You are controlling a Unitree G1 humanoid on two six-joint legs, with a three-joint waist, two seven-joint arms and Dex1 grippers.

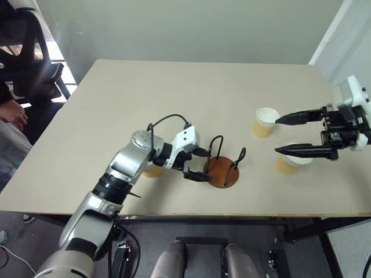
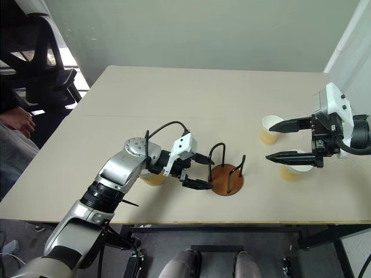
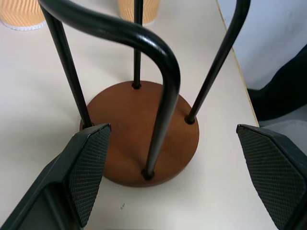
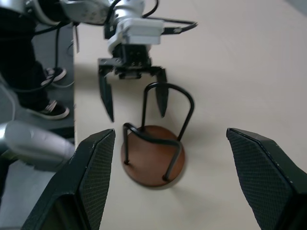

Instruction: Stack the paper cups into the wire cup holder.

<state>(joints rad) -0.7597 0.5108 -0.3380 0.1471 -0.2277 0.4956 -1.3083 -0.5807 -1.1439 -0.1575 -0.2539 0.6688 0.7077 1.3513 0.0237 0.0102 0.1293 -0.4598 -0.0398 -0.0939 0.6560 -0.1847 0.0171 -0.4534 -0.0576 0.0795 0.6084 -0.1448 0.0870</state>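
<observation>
One paper cup sits mostly hidden behind the left arm, only its lower edge peeking out. The right gripper covers part of the nearest cup on the worktop. A person's hand is cut off by the edge.

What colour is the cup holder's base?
Reddish-brown base, under black wire loops; clearest in the left wrist view.

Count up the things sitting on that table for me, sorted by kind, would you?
Paper cups: 3, namely one, a second, and a third partly hidden behind the left arm.
Wire cup holder: 1, with no cup in it.
Total: 4 things on the table.
</observation>
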